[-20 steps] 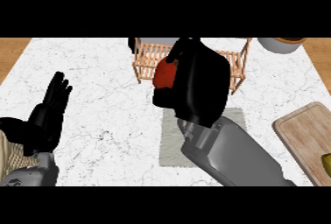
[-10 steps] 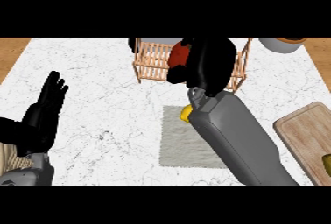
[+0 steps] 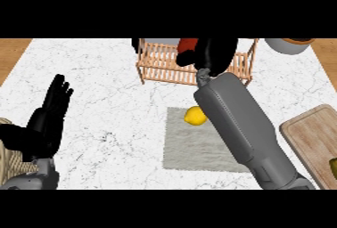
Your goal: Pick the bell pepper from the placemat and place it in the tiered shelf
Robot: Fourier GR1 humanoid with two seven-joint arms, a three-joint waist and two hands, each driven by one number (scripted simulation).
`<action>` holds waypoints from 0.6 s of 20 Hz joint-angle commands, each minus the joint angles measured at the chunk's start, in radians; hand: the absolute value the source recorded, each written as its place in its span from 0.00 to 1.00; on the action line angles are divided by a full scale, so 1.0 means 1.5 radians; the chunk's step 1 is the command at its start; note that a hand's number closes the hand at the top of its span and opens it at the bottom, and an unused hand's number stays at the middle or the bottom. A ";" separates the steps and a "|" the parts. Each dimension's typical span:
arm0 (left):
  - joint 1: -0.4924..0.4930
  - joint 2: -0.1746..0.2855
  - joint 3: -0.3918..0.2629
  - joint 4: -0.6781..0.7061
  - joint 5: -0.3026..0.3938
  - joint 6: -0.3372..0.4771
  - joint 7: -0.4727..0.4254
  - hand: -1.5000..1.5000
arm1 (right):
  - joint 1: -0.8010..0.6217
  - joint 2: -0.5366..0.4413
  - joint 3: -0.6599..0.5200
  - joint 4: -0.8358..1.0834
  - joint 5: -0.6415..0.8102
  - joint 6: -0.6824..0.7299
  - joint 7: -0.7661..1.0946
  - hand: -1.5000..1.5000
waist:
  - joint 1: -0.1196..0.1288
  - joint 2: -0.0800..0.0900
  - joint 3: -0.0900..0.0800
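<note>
White marble bench (image 3: 105, 89): at its far edge, the right hand (image 3: 217, 53) holds its fingers curled round the bell pepper (image 3: 188, 43) above the tiered shelf (image 3: 161, 73). The left hand (image 3: 46, 120) rests open by the left edge.

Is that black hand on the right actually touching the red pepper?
Touching. The head view shows the right hand curled round the bell pepper above the tiered shelf, its black fingers wrapping the red skin with no gap.
</note>
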 commanded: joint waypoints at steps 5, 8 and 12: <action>-0.017 0.003 0.004 -0.008 0.005 -0.007 0.028 0.50 | -0.042 0.003 -0.051 0.119 -0.071 -0.183 -0.004 1.00 | 0.008 0.002 0.000; -0.006 -0.008 -0.009 0.000 -0.010 -0.004 0.008 0.50 | -0.068 0.003 -0.099 0.204 -0.132 -0.164 -0.099 0.00 | 0.003 0.002 0.000; 0.030 0.014 0.022 -0.039 0.015 -0.026 0.009 0.50 | -0.033 -0.001 -0.120 0.196 -0.171 -0.176 -0.173 0.00 | -0.003 -0.002 0.000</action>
